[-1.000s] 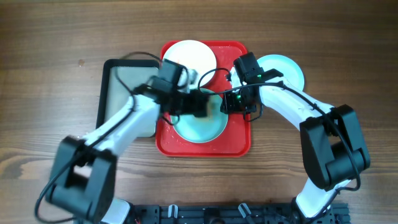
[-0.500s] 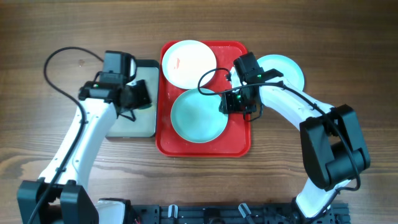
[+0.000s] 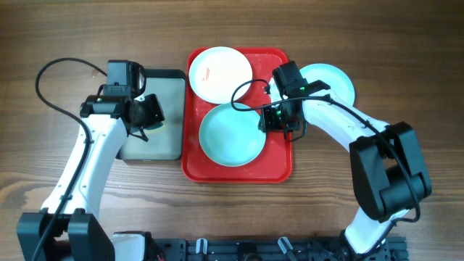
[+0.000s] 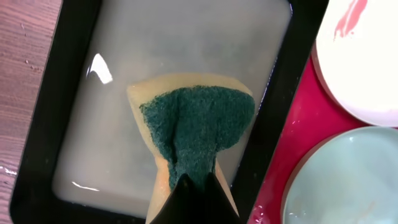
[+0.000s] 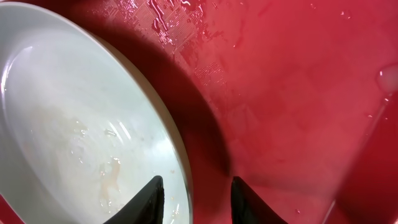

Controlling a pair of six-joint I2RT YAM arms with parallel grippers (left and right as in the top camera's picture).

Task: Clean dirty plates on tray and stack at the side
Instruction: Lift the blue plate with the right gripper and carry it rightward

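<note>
The left gripper (image 4: 193, 186) is clenched on the sponge (image 4: 198, 127) over the water tray (image 4: 53, 124), apparently to wet it, while the right gripper (image 5: 198, 186) straddles the rim of 1 turquoise plate (image 5: 74, 112) on the red tray (image 5: 280, 93), grip unclear.

You are working over a brown wood-grain table (image 3: 58, 188). On it lies a small dark grey-black rectangular plastic tray (image 3: 161, 138) with rounded corners, its long sides running away from you. In the left wrist view you can see it holds a shallow pool of cloudy, pale water (image 4: 186, 43) with bright glints on the surface. Over that pool is a yellow foam sponge (image 4: 196, 134), dark green scouring face up, squeezed narrow at its near end. You cannot tell whether it touches the water.
</note>
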